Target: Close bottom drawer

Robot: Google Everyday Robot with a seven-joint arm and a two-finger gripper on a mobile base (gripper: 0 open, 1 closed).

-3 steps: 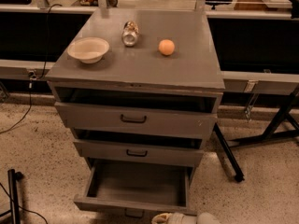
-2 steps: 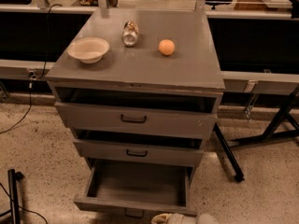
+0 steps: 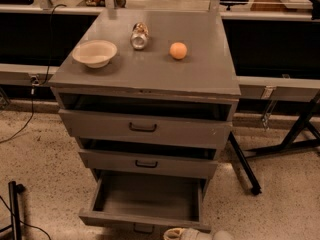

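Note:
The bottom drawer [image 3: 141,219] is the lowest of three in the grey cabinet [image 3: 200,79]. It is pulled far out and its shallow box looks empty. Its small dark bar handle [image 3: 143,229] shows at the lower edge of the view. My gripper [image 3: 190,234] is a pale shape at the very bottom edge, just right of that handle and in front of the drawer's front panel; most of it is cut off. The middle drawer [image 3: 147,164] and top drawer [image 3: 145,129] each stand slightly open.
On the cabinet top are a white bowl [image 3: 95,52], a can lying on its side [image 3: 139,35] and an orange [image 3: 178,50]. A black stand leg [image 3: 245,169] crosses the floor at the right. A black post [image 3: 15,209] and a cable are at the lower left.

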